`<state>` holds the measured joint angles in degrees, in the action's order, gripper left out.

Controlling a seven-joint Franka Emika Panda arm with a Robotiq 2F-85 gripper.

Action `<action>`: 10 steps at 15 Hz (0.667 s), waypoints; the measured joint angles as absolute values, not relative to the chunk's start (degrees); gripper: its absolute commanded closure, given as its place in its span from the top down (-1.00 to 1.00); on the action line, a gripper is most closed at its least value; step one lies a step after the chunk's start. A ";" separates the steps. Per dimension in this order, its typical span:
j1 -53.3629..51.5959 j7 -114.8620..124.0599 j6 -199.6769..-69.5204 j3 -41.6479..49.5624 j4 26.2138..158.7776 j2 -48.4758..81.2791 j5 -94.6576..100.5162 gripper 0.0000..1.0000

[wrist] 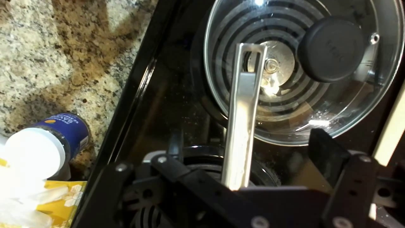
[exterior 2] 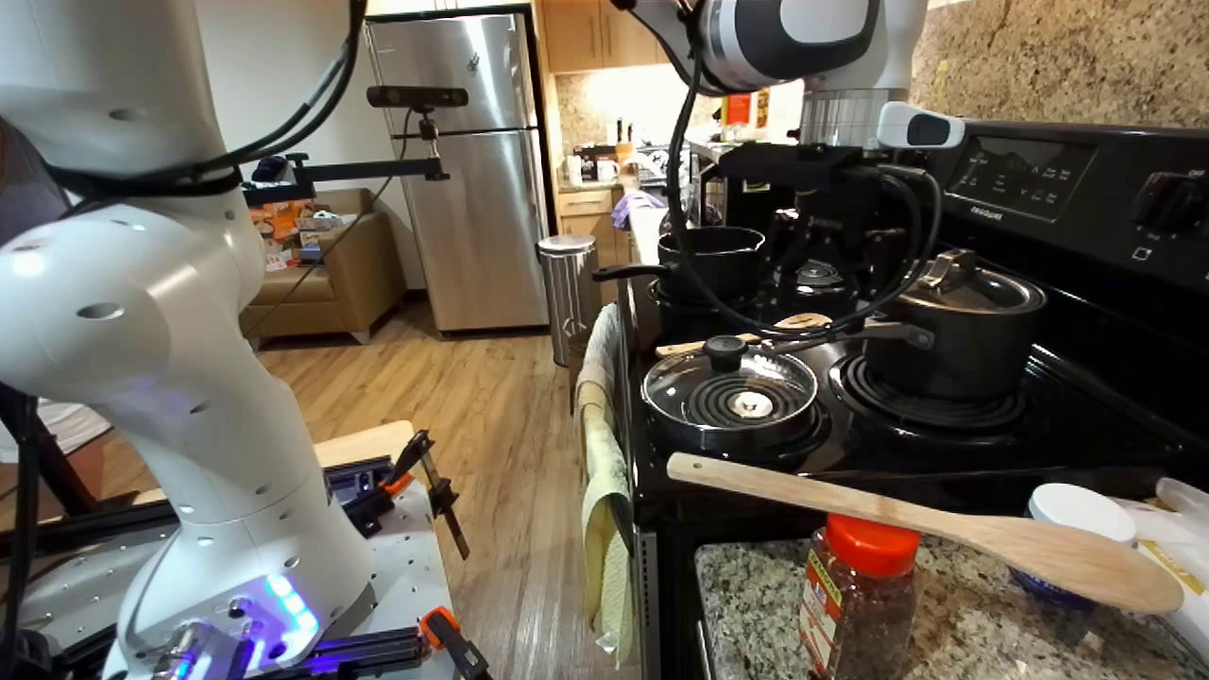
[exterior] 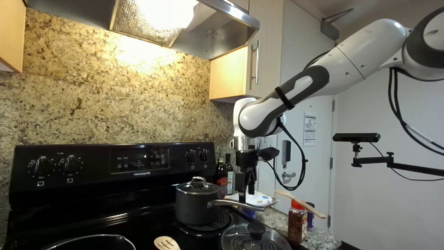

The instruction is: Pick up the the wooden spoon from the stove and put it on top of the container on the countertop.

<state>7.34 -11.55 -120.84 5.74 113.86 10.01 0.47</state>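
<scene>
Plainly, the hand (wrist: 246, 141) gapes wide, a pot handle (wrist: 242, 126) visible between its fingers (wrist: 326, 155).

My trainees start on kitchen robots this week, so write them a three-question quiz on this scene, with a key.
1. What colour is the cap beneath the wooden spoon lying across the jar?
2. True or false: the saucepan with the metal handle has its lid on.
3. Choose: the hand is A) shut on the wooden spoon; B) open, gripping nothing; C) shut on the jar.

Key: 1. Red; 2. True; 3. B.
</scene>
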 measured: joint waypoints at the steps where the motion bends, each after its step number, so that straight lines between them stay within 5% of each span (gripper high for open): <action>1: 7.35 -11.81 -120.84 5.74 113.56 10.39 0.08 1.00; 6: 7.39 -12.14 -120.71 5.74 111.80 12.43 -0.64 0.94; 7: 7.39 -12.15 -120.53 5.74 111.42 12.63 -0.66 0.46; 10: 7.41 -12.19 -119.41 5.74 110.12 13.05 -0.67 0.24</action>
